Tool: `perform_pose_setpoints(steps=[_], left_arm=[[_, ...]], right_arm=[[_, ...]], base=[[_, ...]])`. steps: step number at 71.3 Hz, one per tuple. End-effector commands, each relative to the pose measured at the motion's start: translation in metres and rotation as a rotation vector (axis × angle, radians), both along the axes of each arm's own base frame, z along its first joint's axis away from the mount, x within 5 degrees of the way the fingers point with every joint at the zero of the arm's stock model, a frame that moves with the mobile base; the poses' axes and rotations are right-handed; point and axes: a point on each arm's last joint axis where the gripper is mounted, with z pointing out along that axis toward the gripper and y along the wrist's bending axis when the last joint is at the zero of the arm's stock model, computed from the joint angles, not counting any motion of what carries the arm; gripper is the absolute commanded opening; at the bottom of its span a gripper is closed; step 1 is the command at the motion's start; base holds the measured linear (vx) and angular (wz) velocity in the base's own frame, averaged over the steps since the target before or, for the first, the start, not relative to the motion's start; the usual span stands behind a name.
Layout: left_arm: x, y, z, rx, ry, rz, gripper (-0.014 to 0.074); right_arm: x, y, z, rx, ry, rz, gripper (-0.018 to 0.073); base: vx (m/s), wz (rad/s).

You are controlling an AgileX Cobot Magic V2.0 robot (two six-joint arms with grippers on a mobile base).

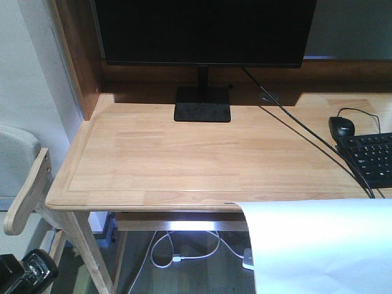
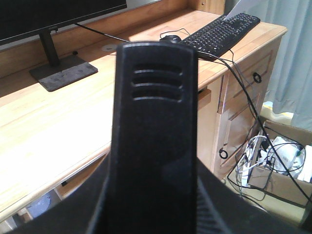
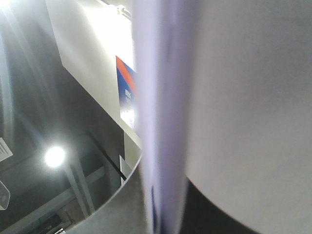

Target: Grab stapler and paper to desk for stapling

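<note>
carrying step: stapler (image 2: 155,126) clamped in left gripper (image 1: 26,272) off the front-left corner of the desk (image 1: 184,153); paper (image 1: 318,245), apparently pinched by right gripper, hangs below the front edge. next: lift both over the top.

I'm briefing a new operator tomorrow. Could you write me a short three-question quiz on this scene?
1. True or false: the paper lies flat on the desk.
2. The monitor stand rests on: A the desk, B a stack of books, C a wall bracket.
3. Which black object fills the left wrist view?
Key: 1 false, it hangs in front of the desk edge; 2 A; 3 the stapler.
</note>
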Motion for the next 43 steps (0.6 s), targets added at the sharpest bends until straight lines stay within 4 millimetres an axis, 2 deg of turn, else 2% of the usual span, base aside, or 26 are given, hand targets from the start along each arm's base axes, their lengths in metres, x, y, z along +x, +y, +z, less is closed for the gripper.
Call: perform_pose_setpoints(steps=[1,43], left_arm=[[0.0023,0.0001,0.0182,-0.097,-0.072,0.025,-0.0006],[0.0023,0.0001,0.0182,-0.097,-0.072,0.025,-0.0006]], right_arm=[[-0.0008,0.0008,0.001,0.004,-0.025,0.014,-0.0003],[-0.0008,0.0008,0.001,0.004,-0.025,0.014,-0.0003]], base=[[0.06,0.0],[0.06,0.0]])
